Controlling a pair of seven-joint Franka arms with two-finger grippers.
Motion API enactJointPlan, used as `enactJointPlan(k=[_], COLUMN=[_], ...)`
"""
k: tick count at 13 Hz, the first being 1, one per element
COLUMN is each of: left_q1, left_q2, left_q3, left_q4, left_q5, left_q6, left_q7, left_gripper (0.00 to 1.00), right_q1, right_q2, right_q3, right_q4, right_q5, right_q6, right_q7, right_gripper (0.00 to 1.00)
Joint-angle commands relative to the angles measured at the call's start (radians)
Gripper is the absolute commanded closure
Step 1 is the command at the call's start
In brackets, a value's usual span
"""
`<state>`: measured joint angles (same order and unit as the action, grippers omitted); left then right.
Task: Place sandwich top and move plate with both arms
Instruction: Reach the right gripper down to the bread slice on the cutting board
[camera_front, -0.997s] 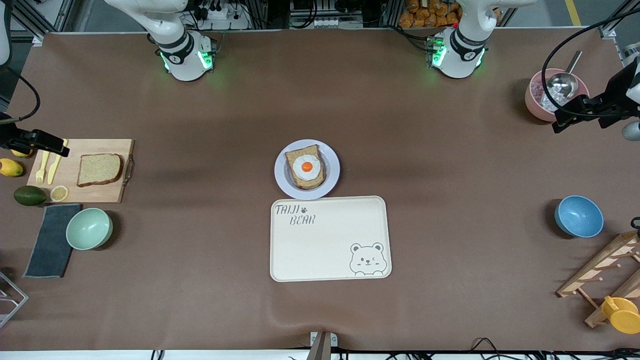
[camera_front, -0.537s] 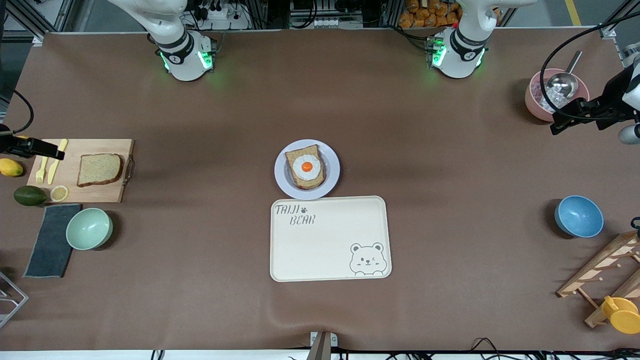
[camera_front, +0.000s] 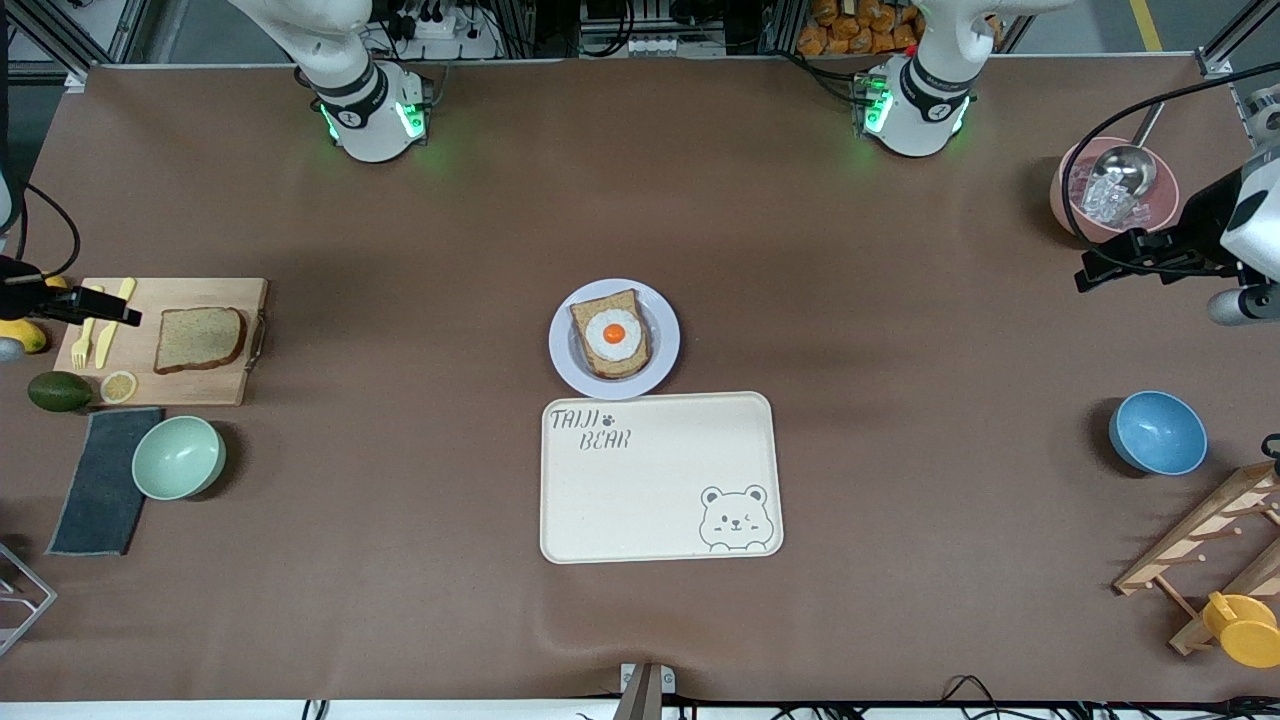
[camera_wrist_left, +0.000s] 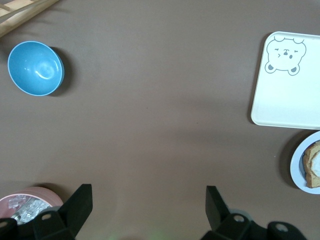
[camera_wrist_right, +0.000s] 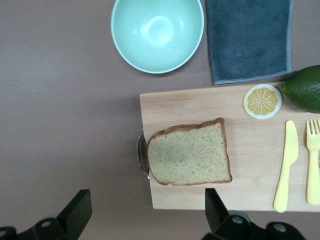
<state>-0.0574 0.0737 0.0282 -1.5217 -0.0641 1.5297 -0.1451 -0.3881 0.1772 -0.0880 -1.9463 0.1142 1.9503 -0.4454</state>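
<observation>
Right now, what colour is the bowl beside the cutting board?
Pale mint green bowl, clearest in the right wrist view.

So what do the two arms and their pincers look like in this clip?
Both arms are white and jointed, with black bands and green-lit bases. The left pincer and right pincer are black with blunt two-finger tips, and black cables loop off each wrist.

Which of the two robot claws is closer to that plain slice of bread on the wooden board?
The right one. The right gripper hangs open over the cutting board, beside the bread slice. The left gripper hangs open at the left arm's end, beside the pink bowl.
</observation>
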Motion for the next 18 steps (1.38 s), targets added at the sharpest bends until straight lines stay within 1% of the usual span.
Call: enactJointPlan(k=[1, 4, 6, 7, 9, 10, 12, 16, 17, 18], left_q1=[0.005, 0.005, 0.001, -0.002, -0.012, -0.024, -0.041, -0.039, -0.038, -0.038], left_q2=[-0.002, 0.014, 0.037, 0.047, 0.061, 0.067, 0.081, 0.081, 0.081, 0.083], left_q3=[-0.002, -0.004, -0.005, -0.007, -0.011, -0.011, -0.011, -0.023, -0.025, -0.024], left_q4=[-0.001, -0.002, -0.002, 0.002, 0.002, 0.002, 0.000, -0.011, -0.011, -0.011], left_q5=[-0.020, -0.020, -0.020, -0.022, -0.028, -0.029, -0.029, -0.029, -0.033, -0.045], left_q6=[0.009, 0.013, 0.027, 0.029, 0.050, 0.055, 0.064, 0.066, 0.072, 0.081], left_q7=[0.013, 0.013, 0.013, 0.013, 0.013, 0.013, 0.013, 0.012, 0.013, 0.013], left_gripper=[0.00, 0.00, 0.00, 0.00, 0.00, 0.00, 0.00, 0.00, 0.00, 0.00], right_q1=[-0.054, -0.067, -0.087, -0.094, -0.098, -0.103, -0.123, -0.175, -0.179, -0.183], right_q2=[0.063, 0.117, 0.160, 0.174, 0.202, 0.215, 0.243, 0.312, 0.315, 0.314], right_q3=[0.014, 0.014, 0.014, 0.014, 0.014, 0.014, 0.016, 0.014, 0.014, 0.014], right_q4=[0.003, 0.001, 0.003, 0.003, 0.006, 0.006, 0.013, 0.030, 0.032, 0.033], right_q5=[0.042, 0.056, 0.056, 0.059, 0.071, 0.073, 0.085, 0.151, 0.151, 0.151], right_q6=[0.042, 0.082, 0.120, 0.139, 0.165, 0.179, 0.188, 0.194, 0.194, 0.193], right_q7=[-0.079, -0.110, -0.182, -0.231, -0.263, -0.285, -0.318, -0.444, -0.447, -0.447], right_gripper=[0.00, 0.02, 0.02, 0.05, 0.06, 0.09, 0.09, 0.11, 0.12, 0.17])
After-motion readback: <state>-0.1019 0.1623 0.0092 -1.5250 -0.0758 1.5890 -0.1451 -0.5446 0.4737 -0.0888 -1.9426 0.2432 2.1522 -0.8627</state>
